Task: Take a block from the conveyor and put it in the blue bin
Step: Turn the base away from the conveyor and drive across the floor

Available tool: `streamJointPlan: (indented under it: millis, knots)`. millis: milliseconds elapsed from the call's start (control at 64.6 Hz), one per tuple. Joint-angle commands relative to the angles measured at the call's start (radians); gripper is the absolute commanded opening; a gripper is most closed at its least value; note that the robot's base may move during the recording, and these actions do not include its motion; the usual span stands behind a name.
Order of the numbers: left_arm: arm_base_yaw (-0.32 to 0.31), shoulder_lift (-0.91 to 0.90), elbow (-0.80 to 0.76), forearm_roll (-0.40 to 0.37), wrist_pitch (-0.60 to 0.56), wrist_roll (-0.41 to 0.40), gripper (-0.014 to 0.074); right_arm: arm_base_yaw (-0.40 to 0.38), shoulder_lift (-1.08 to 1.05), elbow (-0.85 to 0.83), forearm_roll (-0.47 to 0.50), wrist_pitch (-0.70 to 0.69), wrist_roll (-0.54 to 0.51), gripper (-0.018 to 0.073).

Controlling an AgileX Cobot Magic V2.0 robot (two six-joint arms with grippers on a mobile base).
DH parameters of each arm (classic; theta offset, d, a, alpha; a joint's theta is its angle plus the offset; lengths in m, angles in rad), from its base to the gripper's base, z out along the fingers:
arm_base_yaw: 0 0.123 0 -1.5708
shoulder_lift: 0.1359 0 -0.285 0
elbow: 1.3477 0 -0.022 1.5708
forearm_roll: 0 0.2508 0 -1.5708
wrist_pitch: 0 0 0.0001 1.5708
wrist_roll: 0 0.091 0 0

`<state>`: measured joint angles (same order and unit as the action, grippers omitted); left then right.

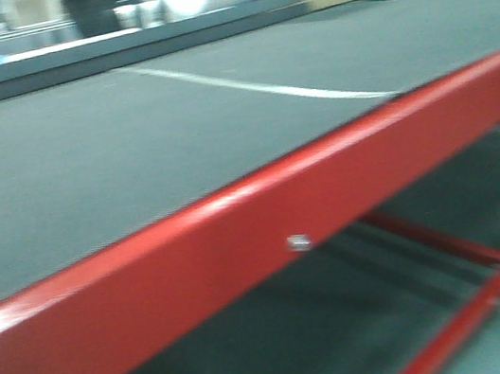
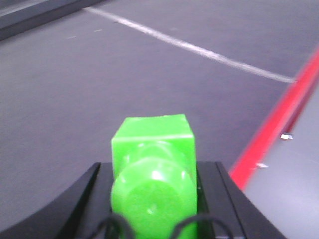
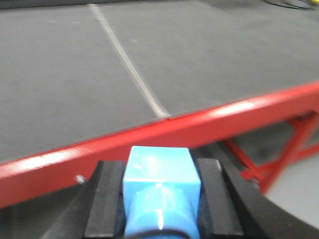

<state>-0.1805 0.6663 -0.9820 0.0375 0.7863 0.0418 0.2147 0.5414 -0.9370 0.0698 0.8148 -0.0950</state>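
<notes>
While front view shows only conveyor, left gripper seemingly grips green block, right gripper blue block.

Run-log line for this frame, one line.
conveyor: no loose block seen | left jaws: flank green piece, grip unclear | right jaws: flank blue piece, grip unclear

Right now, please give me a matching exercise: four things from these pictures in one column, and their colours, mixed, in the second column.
Things:
1. conveyor belt
2. conveyor frame
3. line across the belt
4. piece seen at the left pincer

Colours:
A. green
B. dark grey
C. white
D. red

Pairs: 1-B, 2-D, 3-C, 4-A.
</notes>
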Motion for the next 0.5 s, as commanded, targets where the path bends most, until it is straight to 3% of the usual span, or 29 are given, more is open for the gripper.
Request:
streamJointPlan:
  millis: [0,480]
  knots:
    - [-0.004,-0.005,-0.010,-0.002,-0.019,-0.007,-0.0111,0.002,-0.005,-0.011,-0.004,-0.015,-0.006,-0.0153]
    - [-0.004,-0.005,-0.010,-0.002,-0.019,-0.007,-0.0111,0.002,-0.005,-0.011,-0.004,-0.015,-0.006,-0.0153]
